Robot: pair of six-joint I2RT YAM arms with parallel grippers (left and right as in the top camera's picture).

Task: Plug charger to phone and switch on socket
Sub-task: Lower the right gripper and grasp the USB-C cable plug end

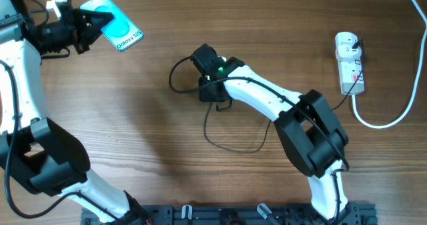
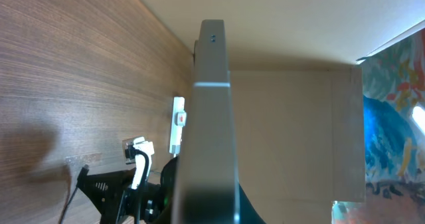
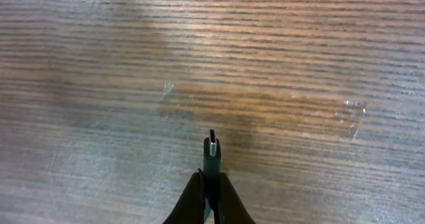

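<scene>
My left gripper (image 1: 90,19) is shut on the phone (image 1: 117,26), a teal-screened handset marked "Galaxy", and holds it off the table at the far left. In the left wrist view the phone's silver edge (image 2: 211,117) fills the middle. My right gripper (image 1: 200,57) is shut on the charger's dark connector tip (image 3: 212,151), which sticks out past the closed fingers (image 3: 211,184) above bare wood. The black charger cable (image 1: 230,145) loops on the table under the right arm. The white socket (image 1: 349,61) with a red mark lies at the far right, also small in the left wrist view (image 2: 176,124).
The thick white cord (image 1: 393,118) curves from the socket towards the right edge. A black base rail (image 1: 227,215) runs along the front edge. Bits of clear tape (image 3: 352,110) are stuck to the wood in the right wrist view.
</scene>
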